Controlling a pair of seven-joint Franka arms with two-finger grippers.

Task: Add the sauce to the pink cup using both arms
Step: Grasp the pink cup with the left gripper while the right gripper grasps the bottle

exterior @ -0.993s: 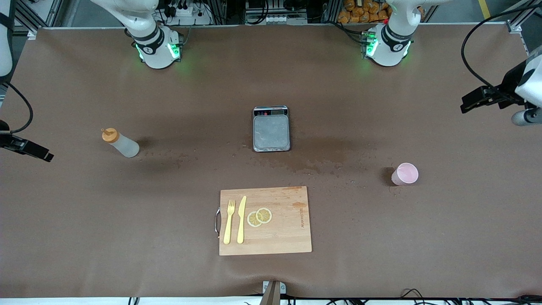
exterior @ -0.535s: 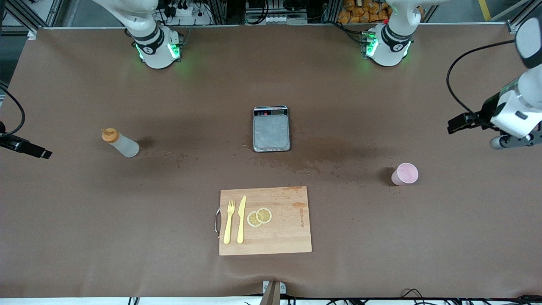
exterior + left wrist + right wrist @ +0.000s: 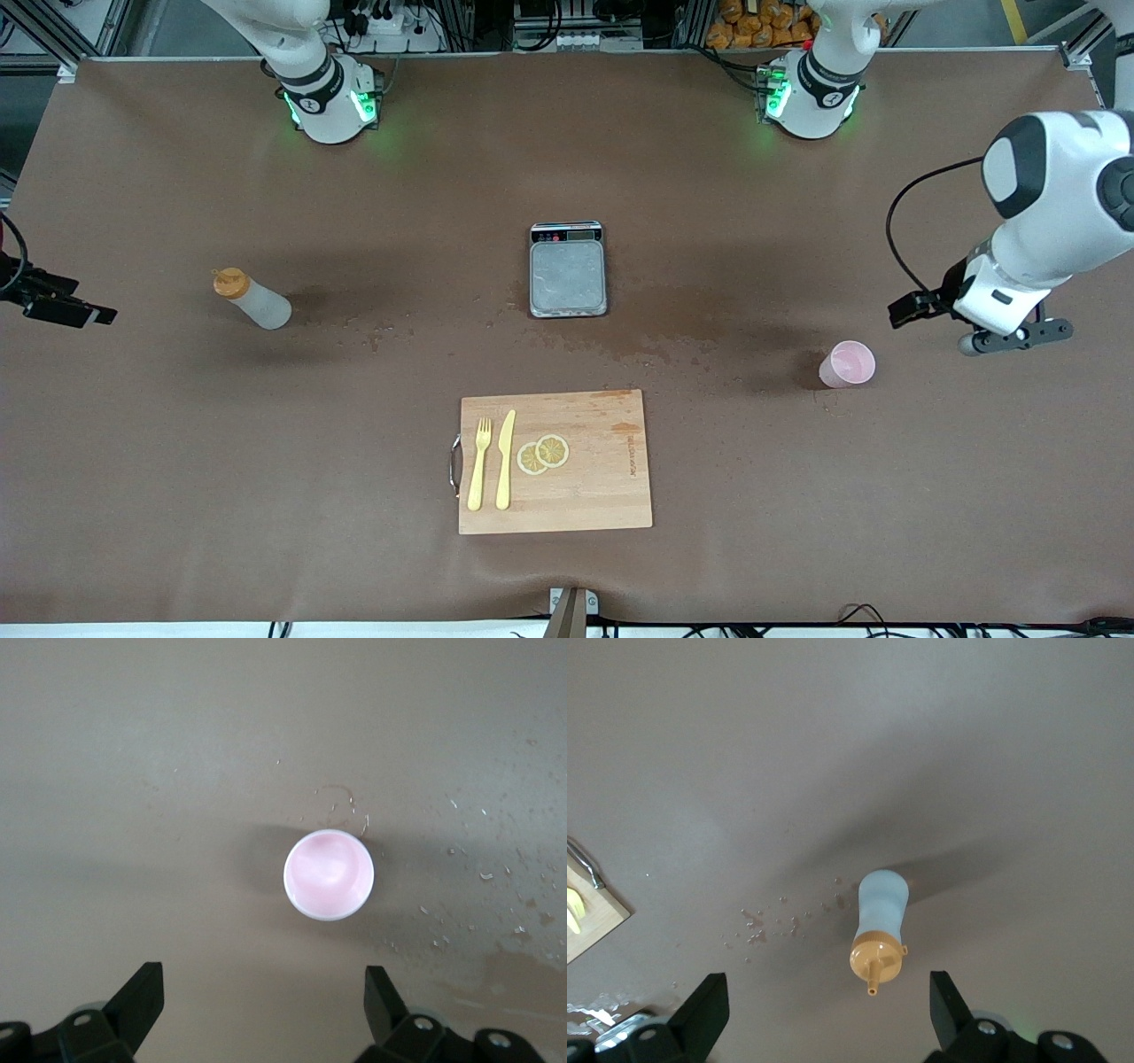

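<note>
The sauce [image 3: 251,299], a whitish squeeze bottle with an orange nozzle cap, stands on the brown table toward the right arm's end. In the right wrist view the sauce [image 3: 879,921] lies ahead of my right gripper [image 3: 828,1010], which is open and holds nothing. In the front view, my right gripper [image 3: 66,310] hangs at the table's end. The pink cup [image 3: 848,363] stands upright toward the left arm's end. My left gripper [image 3: 1017,337] hovers over bare table beside it. In the left wrist view the pink cup [image 3: 329,874] sits ahead of my open, empty left gripper [image 3: 264,1001].
A grey scale [image 3: 568,270] sits mid-table. Nearer the front camera lies a wooden cutting board [image 3: 602,496] with a yellow fork [image 3: 479,462], a knife [image 3: 506,459] and lemon slices [image 3: 543,454]. Wet stains [image 3: 656,341] spread between scale and cup.
The left arm has swung in over the table and down toward the pink cup. The right gripper has shifted only slightly at the table's end. Bottle and cup have not moved.
</note>
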